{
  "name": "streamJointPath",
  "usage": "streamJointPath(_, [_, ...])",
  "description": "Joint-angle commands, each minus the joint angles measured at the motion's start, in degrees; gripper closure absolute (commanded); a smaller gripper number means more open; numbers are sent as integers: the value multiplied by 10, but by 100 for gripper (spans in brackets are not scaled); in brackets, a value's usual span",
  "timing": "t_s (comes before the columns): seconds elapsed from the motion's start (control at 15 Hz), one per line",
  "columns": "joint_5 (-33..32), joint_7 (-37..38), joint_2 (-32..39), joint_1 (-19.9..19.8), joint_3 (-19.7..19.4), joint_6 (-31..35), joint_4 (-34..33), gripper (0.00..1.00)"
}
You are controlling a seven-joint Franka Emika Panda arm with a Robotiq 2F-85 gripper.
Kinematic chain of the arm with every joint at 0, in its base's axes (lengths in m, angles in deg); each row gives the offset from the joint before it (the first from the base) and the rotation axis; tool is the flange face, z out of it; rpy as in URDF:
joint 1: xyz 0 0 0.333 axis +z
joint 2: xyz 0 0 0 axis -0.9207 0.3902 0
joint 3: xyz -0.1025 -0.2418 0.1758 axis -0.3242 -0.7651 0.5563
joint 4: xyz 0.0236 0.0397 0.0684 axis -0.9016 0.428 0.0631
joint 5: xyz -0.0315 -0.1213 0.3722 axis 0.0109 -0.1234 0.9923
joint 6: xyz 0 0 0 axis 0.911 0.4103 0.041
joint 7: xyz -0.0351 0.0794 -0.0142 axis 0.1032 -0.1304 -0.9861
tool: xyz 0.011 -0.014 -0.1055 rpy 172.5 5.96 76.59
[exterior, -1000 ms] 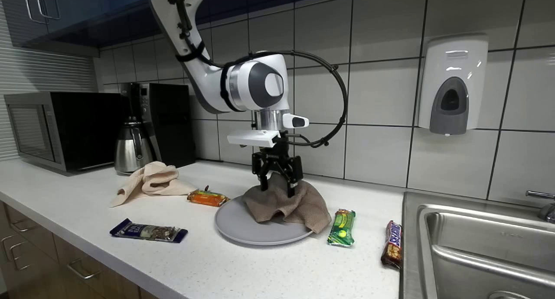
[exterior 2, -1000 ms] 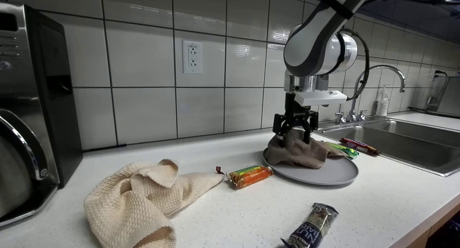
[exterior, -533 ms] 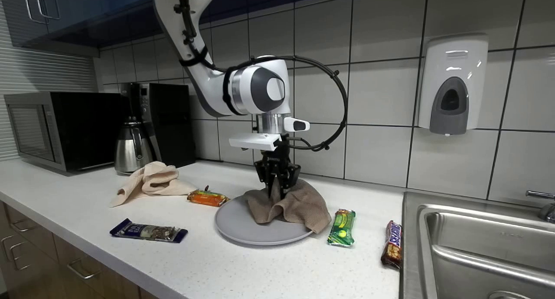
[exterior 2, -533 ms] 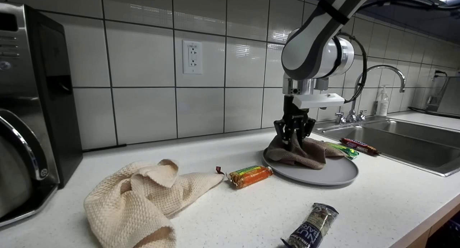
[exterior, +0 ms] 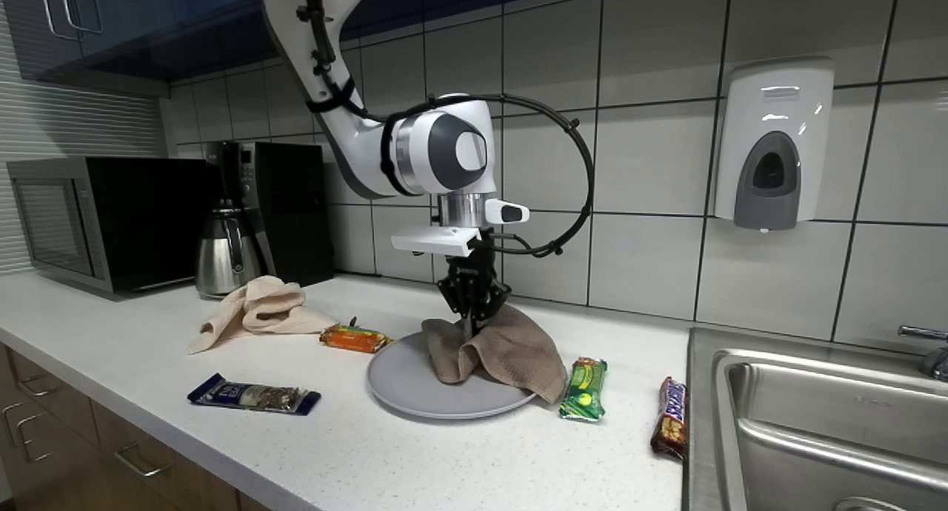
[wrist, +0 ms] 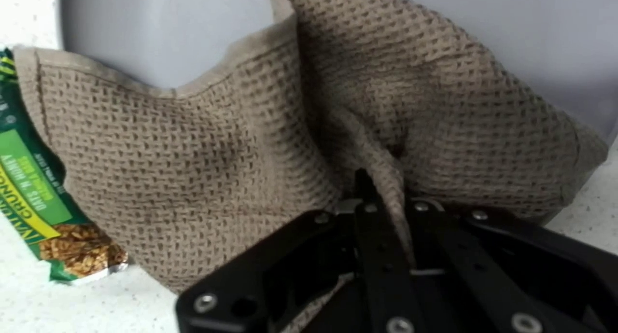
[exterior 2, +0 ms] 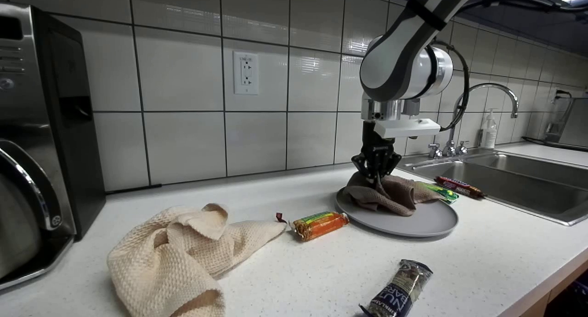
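My gripper (exterior: 472, 324) points straight down over the grey plate (exterior: 415, 392), its jaws pressed together on a fold of the brown towel (exterior: 527, 348). In the wrist view the pinched ridge of that towel (wrist: 169, 178) runs up between the black fingers, and more cloth shows beneath the linkage. The fingertips are partly sunk in the fabric. Most of the towel lies bunched on the plate (exterior 2: 427, 223), with one corner hanging over the rim. That corner reaches the green granola bar (wrist: 29, 188), which lies beside the plate in both exterior views.
A beige towel (exterior 2: 174, 262) and an orange-wrapped bar (exterior 2: 320, 225) lie beside the plate. Nearer the counter's front is a dark blue nut bar (exterior: 252, 396). A brown-wrapped bar (exterior: 671, 418) rests against the sink (exterior: 726, 437). A steel carafe (exterior: 226, 252) stands further along; a tiled wall rises behind.
The jaws have gone from open to shut, gathering the brown towel into a raised fold between them. The arm came down slightly at first; the towel's near edge has drawn inward.
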Motion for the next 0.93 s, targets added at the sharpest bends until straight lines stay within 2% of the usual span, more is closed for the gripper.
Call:
streamJointPath(0.0, [5, -12, -34, 0, 0, -12, 19, 99])
streamJointPath(0.87, [-7, 6, -178, 31, 17, -7, 124, 99])
